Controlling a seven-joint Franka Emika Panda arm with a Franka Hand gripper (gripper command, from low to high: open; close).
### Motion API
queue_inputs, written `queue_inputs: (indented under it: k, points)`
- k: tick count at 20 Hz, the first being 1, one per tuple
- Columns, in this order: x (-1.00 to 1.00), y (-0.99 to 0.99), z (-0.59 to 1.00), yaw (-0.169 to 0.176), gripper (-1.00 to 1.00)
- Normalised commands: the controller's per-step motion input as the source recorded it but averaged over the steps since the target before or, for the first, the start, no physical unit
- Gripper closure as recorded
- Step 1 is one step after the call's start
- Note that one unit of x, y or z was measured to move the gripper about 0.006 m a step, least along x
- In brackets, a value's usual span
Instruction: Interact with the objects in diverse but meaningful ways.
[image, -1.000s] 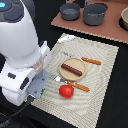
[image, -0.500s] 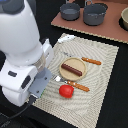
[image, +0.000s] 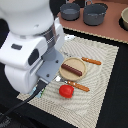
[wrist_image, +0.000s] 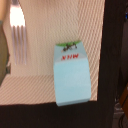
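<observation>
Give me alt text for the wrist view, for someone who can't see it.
A small pale-blue milk carton with red lettering lies on a beige striped placemat, close to the mat's edge beside a dark surface. A fork lies on the mat near the carton. Part of a gripper finger shows at the left edge of this view.

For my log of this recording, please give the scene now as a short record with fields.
surface: striped placemat on a dark table
plate: round tan plate holding a dark brown sausage
tomato: red tomato, beside the plate
pots: two grey pots on the wooden board behind
carton: light blue milk carton, lying at the placemat's edge in the wrist view
fork: fork, near the carton
tool: orange-handled utensils, on the placemat
</observation>
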Motion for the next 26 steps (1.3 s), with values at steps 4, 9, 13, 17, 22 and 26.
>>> queue_inputs:
  k: [4, 9, 13, 17, 22, 26]
  points:
    - [0.94, -0.06, -0.06, -0.081, -1.0]
    - [0.76, -0.05, -0.28, -0.035, -1.0]
    - [0.67, -0.12, -0.33, -0.005, -1.0]
    - [0.58, -0.13, -0.33, -0.006, -1.0]
    - [0.24, -0.23, -0.38, 0.009, -1.0]
    - [0.07, -0.24, -0.21, 0.01, -1.0]
